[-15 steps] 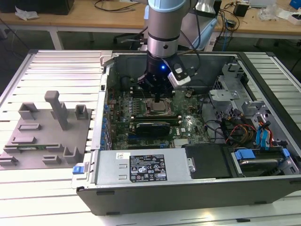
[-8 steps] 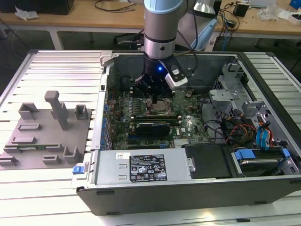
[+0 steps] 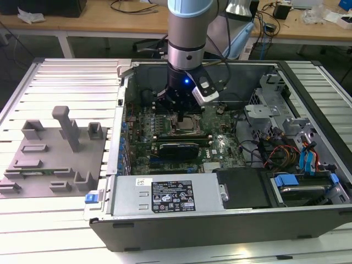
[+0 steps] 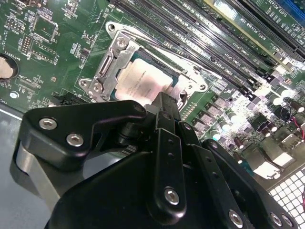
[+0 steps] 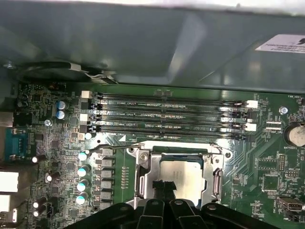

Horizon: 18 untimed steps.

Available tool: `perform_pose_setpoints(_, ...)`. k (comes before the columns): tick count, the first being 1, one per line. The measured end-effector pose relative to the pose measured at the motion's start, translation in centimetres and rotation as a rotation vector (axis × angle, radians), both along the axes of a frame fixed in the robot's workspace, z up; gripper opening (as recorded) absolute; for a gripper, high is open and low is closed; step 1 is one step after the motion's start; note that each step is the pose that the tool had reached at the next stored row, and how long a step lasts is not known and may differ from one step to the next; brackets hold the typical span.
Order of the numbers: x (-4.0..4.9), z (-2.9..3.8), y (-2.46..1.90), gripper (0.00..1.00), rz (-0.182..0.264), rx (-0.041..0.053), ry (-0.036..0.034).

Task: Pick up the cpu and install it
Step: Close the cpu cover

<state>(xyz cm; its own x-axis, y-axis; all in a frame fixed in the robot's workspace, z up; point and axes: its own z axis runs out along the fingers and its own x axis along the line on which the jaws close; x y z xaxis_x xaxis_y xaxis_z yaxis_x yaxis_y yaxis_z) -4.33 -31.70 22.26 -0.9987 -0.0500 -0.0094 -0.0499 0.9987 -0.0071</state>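
The cpu [image 5: 185, 177], a silvery square chip, lies flat inside the open metal-framed socket [image 5: 143, 171] on the green motherboard [image 5: 57, 157]. In the second wrist view the cpu [image 4: 140, 81] shows just beyond my black fingers, with the socket frame [image 4: 107, 67] around it. My gripper [image 5: 163, 187] hovers right over the chip's near edge, shut, with nothing between its tips. In the exterior view the gripper [image 3: 181, 116] stands upright inside the computer case, directly above the cpu [image 3: 188, 123].
Memory slots [image 5: 167, 114] run beside the socket, with capacitors [image 5: 83, 169] on another side. The case's power supply [image 3: 165, 198] and drive bays with cables [image 3: 297, 159] surround the board. A grey fixture plate with blocks [image 3: 49, 159] lies at the exterior view's left.
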Motion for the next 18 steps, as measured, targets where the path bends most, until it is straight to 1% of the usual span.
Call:
perform_pose_setpoints(3, -0.29, -0.15, 0.00, 0.11, 0.000, 0.0002, -0.0007)
perform_pose_setpoints(8, -0.35, -0.54, -0.01, 0.11, 0.000, 0.0000, -0.0007)
perform_pose_setpoints(12, -0.35, -0.55, -0.01, 0.11, 0.000, 0.0001, -0.0007)
perform_pose_setpoints(18, -0.35, -0.85, -0.01, 0.11, 0.000, 0.0000, -0.0007)
